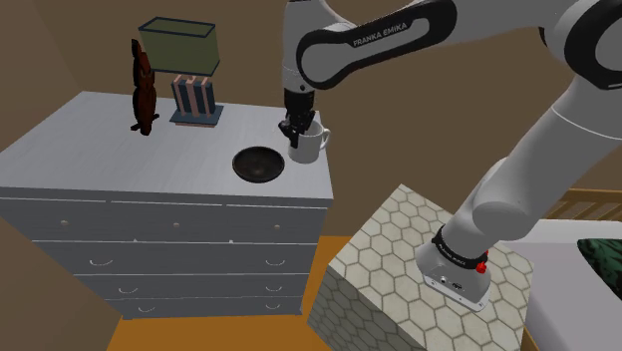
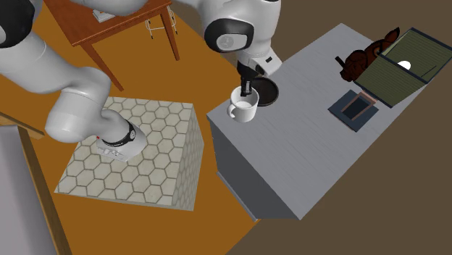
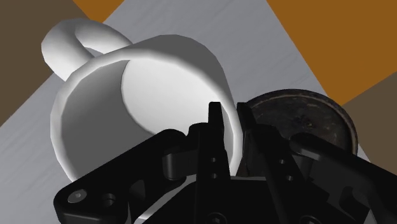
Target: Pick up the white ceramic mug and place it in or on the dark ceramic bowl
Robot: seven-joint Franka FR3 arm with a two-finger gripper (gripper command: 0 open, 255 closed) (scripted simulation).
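Observation:
A white mug [image 1: 309, 144] [image 2: 244, 109] [image 3: 127, 95] stands near the right end of the white dresser top [image 1: 90, 130], its handle turned away from the bowl. The dark bowl [image 1: 258, 164] [image 2: 266, 92] [image 3: 299, 118] rests just beside it, toward the shoulder view's left. My black gripper [image 1: 296, 130] [image 2: 247, 90] [image 3: 230, 111] comes down on the mug's rim on the bowl side. One finger is inside the cup and one outside, clasping the wall between them. I cannot tell whether the mug's base touches the dresser.
On the back of the dresser stand a green-shaded lamp [image 1: 179, 45] on a striped base and a dark red figurine [image 1: 144, 92]. The hexagon-patterned stand [image 1: 419, 269] is close to the dresser's right edge. A wooden table [image 2: 123, 22] stands on the orange floor.

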